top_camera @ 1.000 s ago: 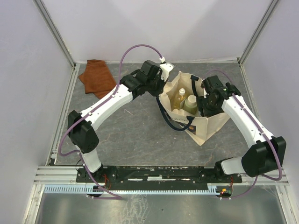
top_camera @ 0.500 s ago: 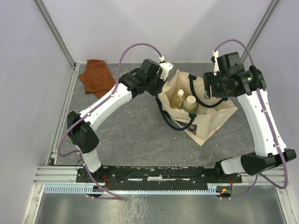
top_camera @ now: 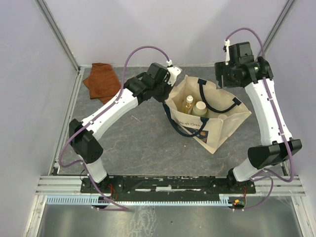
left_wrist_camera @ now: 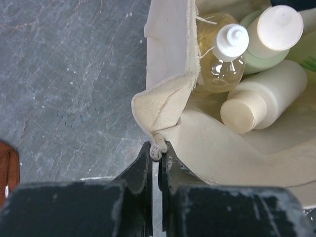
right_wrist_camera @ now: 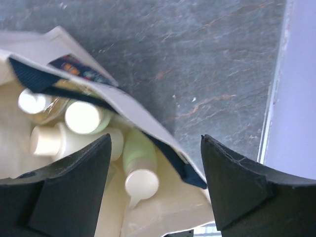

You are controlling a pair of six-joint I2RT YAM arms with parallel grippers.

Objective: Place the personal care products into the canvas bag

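Observation:
The cream canvas bag with navy handles stands open at mid-right of the table. Inside it lie the clear amber bottle, the pale green cream-capped bottle, the cream-white bottle and the pale green spout-cap bottle. My left gripper is shut on the bag's rim at its left corner. My right gripper is open and empty, raised above the bag's far right side, also seen from above.
A rust-brown folded cloth lies at the back left corner. Walls and metal rails close in the table on the left, back and right.
My right arm has risen out of the bag and swung up and back, empty. The bag mouth now stands wider. My left gripper keeps its hold on the rim.

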